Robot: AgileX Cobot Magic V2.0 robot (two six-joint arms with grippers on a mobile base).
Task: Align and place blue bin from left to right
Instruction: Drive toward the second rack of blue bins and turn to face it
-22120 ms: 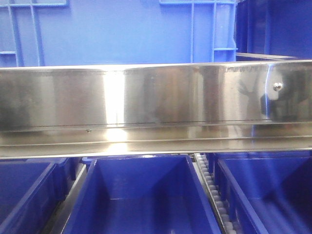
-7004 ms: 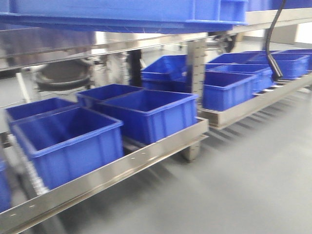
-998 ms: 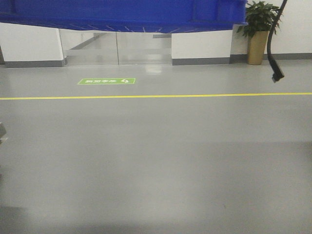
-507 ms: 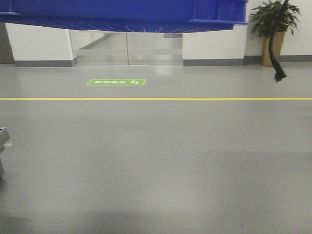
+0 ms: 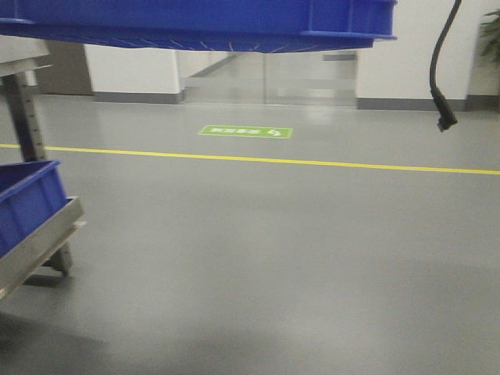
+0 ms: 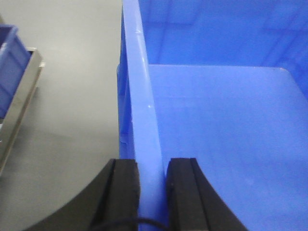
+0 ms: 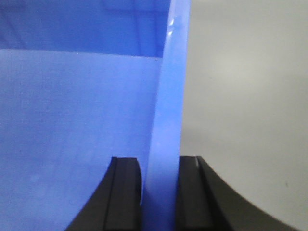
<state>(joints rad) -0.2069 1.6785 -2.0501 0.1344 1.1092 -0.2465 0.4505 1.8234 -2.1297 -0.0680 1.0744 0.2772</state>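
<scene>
Rack (image 5: 41, 234) has slid into the front view on the left since half a second ago, and the green floor sign (image 5: 245, 131) has shifted right. Up top, the blue bin (image 5: 195, 19) hangs high above the grey floor, long axis running side to side across the frame, roughly level, with only its underside and rim showing. A smaller blue crate (image 5: 23, 199) sits on the rack's lower shelf; can't see what's in it. A yellow line (image 5: 312, 162) crosses the floor, and a black cable (image 5: 439, 70) dangles on the right.

Left wrist view: the left gripper (image 6: 153, 168) is clamped on the bin's left wall, one pad outside, one inside. The bin's inside is bare, and the rack rail and crate sit off to the left below.

Right wrist view: the right gripper (image 7: 159, 166) is pinching the opposite wall the same way, with bare bin interior on one side and plain floor on the other.
</scene>
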